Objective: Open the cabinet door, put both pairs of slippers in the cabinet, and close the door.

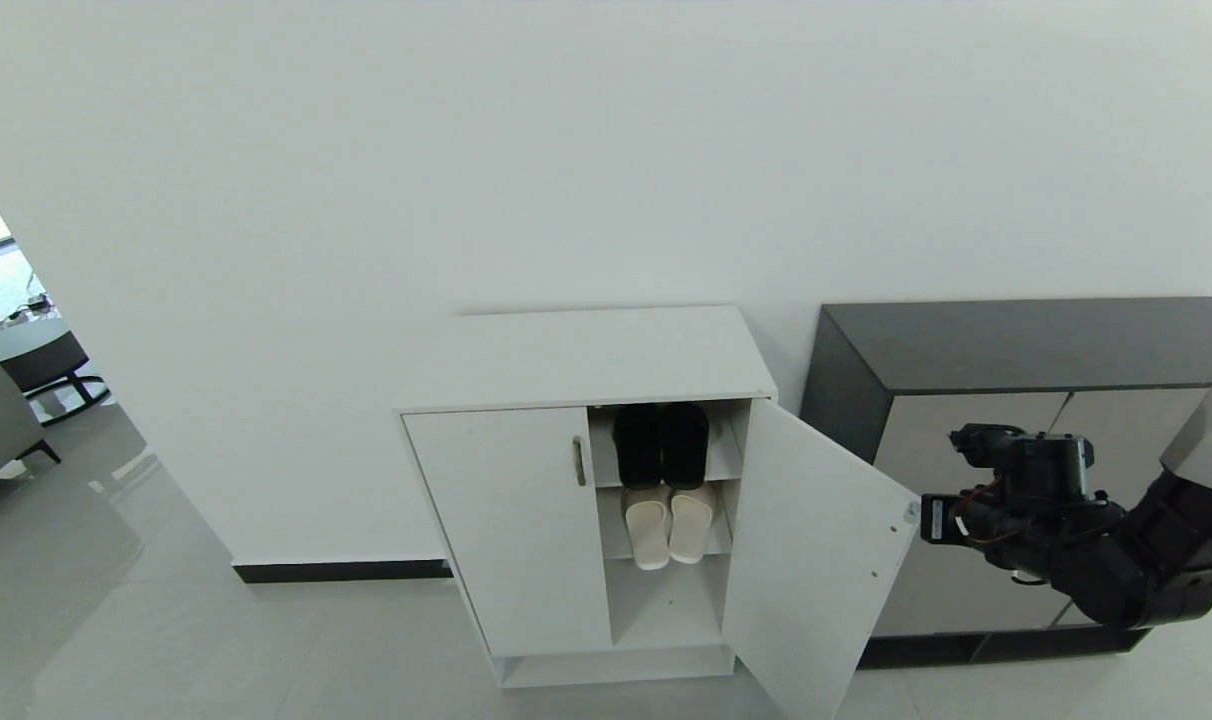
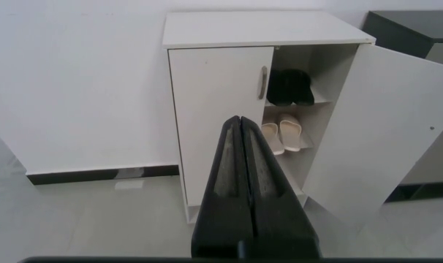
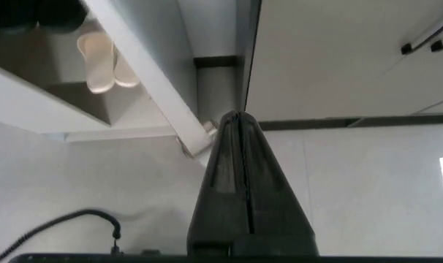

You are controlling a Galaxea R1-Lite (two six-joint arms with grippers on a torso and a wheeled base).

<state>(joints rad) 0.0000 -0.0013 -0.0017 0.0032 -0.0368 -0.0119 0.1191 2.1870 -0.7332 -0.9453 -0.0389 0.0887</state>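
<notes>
The white cabinet (image 1: 586,360) stands against the wall with its right door (image 1: 816,560) swung open and its left door (image 1: 511,520) shut. Black slippers (image 1: 661,443) sit on the upper shelf, cream slippers (image 1: 668,522) on the shelf below; the black slippers (image 2: 289,86) and cream slippers (image 2: 283,135) also appear in the left wrist view. My right gripper (image 3: 237,120) is shut, its tip right at the outer edge of the open door (image 3: 145,69). My left gripper (image 2: 241,126) is shut and empty, held back in front of the cabinet (image 2: 214,109).
A dark sideboard (image 1: 1026,345) with mirrored fronts stands right of the cabinet, behind the open door and my right arm (image 1: 1056,530). Glossy tiled floor (image 1: 266,650) lies open in front. A chair and small table (image 1: 36,355) are at the far left.
</notes>
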